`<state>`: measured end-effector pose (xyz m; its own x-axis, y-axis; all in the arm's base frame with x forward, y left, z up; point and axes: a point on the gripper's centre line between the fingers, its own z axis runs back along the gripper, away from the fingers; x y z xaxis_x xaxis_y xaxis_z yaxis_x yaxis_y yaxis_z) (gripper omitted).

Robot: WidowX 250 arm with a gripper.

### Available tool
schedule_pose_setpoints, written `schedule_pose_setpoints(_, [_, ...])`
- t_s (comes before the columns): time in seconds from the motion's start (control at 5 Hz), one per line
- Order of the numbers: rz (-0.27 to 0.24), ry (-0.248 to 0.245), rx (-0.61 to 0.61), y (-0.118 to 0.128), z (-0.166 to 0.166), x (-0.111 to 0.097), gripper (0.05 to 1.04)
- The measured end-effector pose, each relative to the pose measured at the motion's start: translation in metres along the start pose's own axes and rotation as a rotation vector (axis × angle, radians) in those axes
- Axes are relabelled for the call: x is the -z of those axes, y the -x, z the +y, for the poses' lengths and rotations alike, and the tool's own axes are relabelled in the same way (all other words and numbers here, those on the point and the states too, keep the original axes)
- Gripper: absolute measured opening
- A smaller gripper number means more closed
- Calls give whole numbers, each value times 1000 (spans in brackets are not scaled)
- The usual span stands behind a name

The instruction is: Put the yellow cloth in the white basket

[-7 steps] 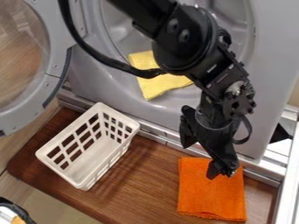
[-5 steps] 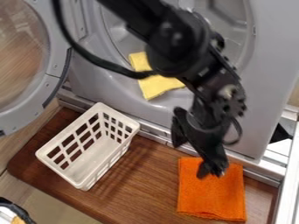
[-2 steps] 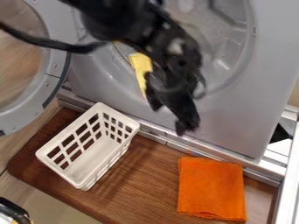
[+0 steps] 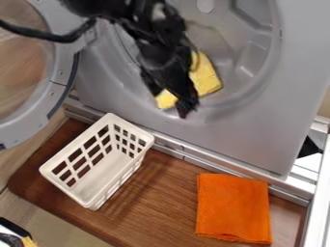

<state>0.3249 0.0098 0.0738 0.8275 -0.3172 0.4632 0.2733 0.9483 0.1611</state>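
Leftward and away from the metal rail (image 4: pixel 222 168), the arm (image 4: pixel 151 46) has been swinging since the previous frame, and its gripper (image 4: pixel 170 103) is now hanging low in front of the round opening of the grey machine (image 4: pixel 251 137). The gripper is pointing down and standing wide, its two fingers spread apart with a bit of yellow showing between them. The yellow cloth (image 4: pixel 207 77) is lying folded inside the opening, on its lower part, outside the basket. Its right part is showing more fully than before, while the arm is hiding its middle; whether the gripper is touching it, I cannot tell.

The white basket (image 4: pixel 103 166) is keeping its place on the left of the wooden desk (image 4: pixel 155 193), sitting at a slant with its open top facing up and its latticed sides showing. Between the cloth and the basket, the machine's lower lip and the metal rail are standing in the way. To the left, the machine's round door (image 4: pixel 63 62) is hanging open beyond the basket, and a black cable (image 4: pixel 38 33) is crossing in front of its upper part. An orange cloth (image 4: pixel 232 207) is lying flat on the right of the desk, well apart from the basket. At the near left corner, a black, white and yellow object (image 4: pixel 16 236) is poking partly into view.
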Motion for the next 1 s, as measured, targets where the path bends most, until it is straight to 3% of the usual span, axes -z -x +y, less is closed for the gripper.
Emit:
schedule_pose_setpoints(0.4, [-13,15,-23,-22,33,24,1000])
schedule_pose_setpoints(0.8, [23,26,-6,-37,44,58,948])
schedule_pose_setpoints(1.0, [31,-31,-24,-40,36,65,662])
